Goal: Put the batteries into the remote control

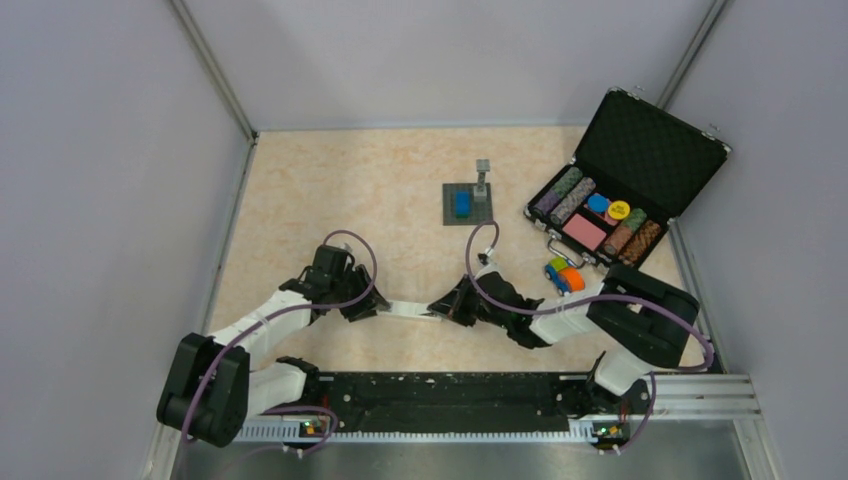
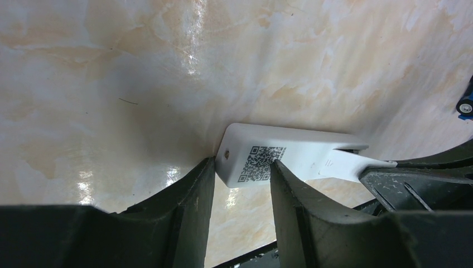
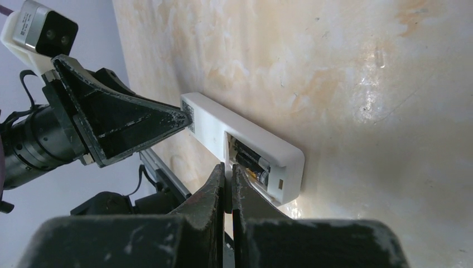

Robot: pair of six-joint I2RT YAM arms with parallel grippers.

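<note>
The white remote control [image 1: 408, 310] lies back-up on the table between my two grippers. My left gripper [image 1: 372, 306] is part open at its end with the QR label [image 2: 262, 159], one finger on either side. The battery recess is open in the right wrist view, and the dark batteries [image 3: 250, 160] lie inside it. My right gripper [image 3: 228, 170] is shut on a thin white battery cover [image 2: 348, 163] at the edge of the recess. The cover carries an arrow mark and partly overlaps the remote's back.
An open black case [image 1: 640, 170] of poker chips stands at the back right. A small colourful toy [image 1: 565, 275] lies in front of it, close to my right arm. A grey baseplate [image 1: 482, 210] with a blue block sits at the back middle. Walls enclose the table.
</note>
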